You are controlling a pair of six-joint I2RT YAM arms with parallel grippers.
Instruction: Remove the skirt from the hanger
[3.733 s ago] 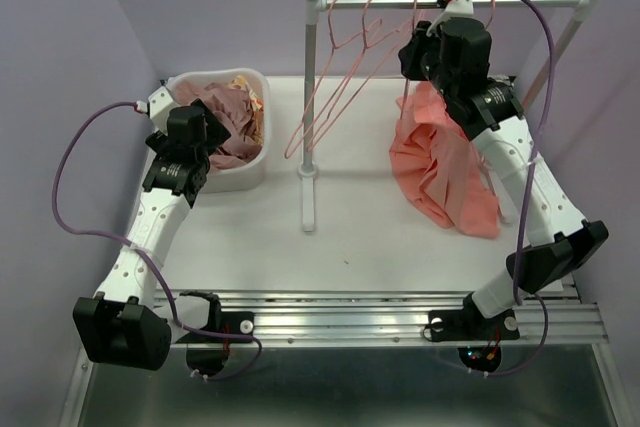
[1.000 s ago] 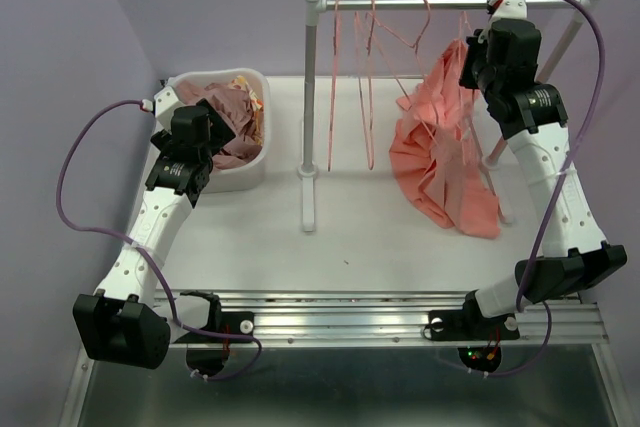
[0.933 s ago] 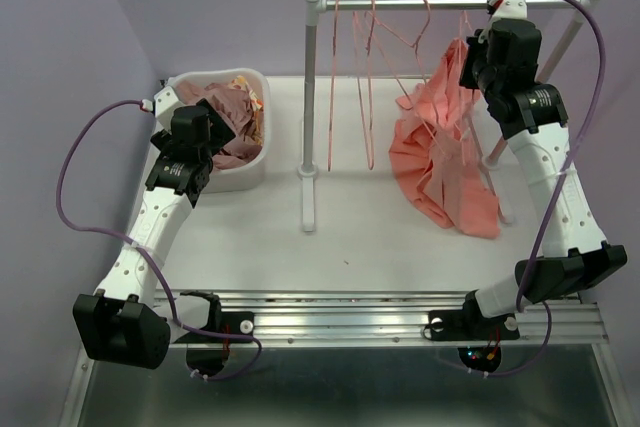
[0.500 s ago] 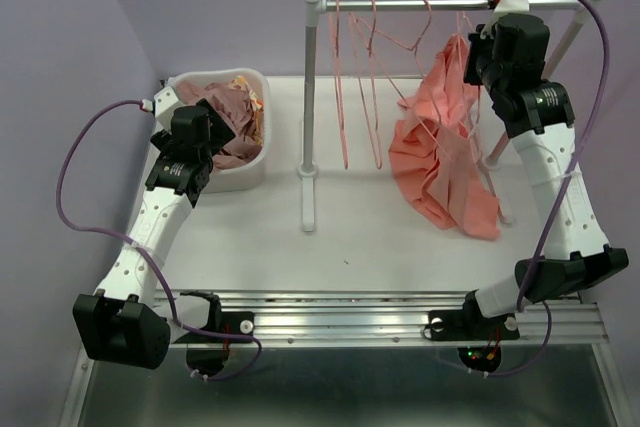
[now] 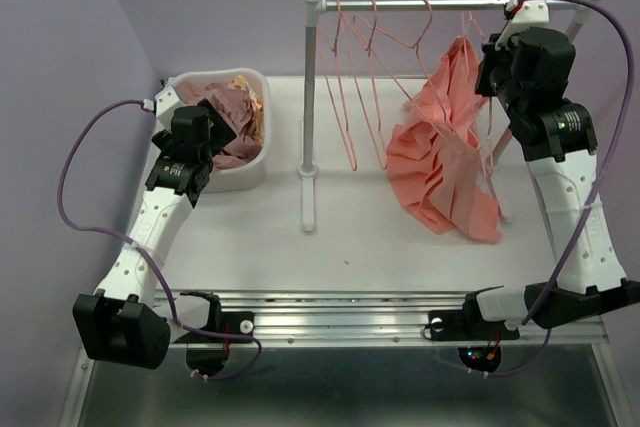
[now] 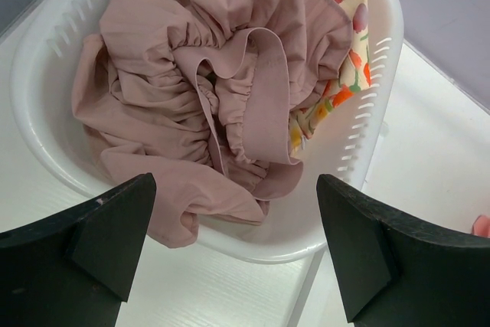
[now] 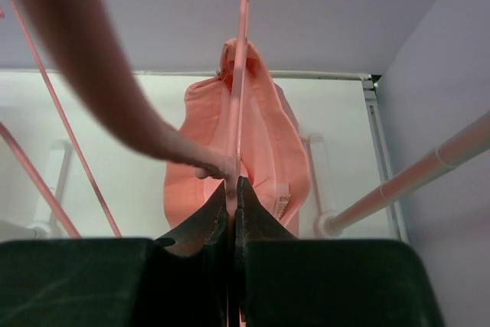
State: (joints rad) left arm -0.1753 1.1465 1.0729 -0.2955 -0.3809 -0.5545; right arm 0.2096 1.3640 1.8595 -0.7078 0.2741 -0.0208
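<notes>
One grip: your right gripper (image 7: 232,189) pinches the hanger (image 7: 243,36), likely to free the skirt (image 5: 440,167).
Left gripper (image 6: 236,189): wide, idle over the upper-left basket (image 6: 377,74).

I see a peach-pink skirt (image 5: 440,172), pink hangers (image 7: 242,28), a white basket (image 6: 367,112), a dusty pink cloth (image 6: 191,89) and a flowery yellow cloth (image 6: 341,5).

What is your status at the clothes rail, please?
Right pincer shut on thin pink wire hanger. Left pincer open over white plastic laundry basket. Salmon-pink fabric skirt not yet off hanger. Empty pink wire hangers crowd alongside.
</notes>
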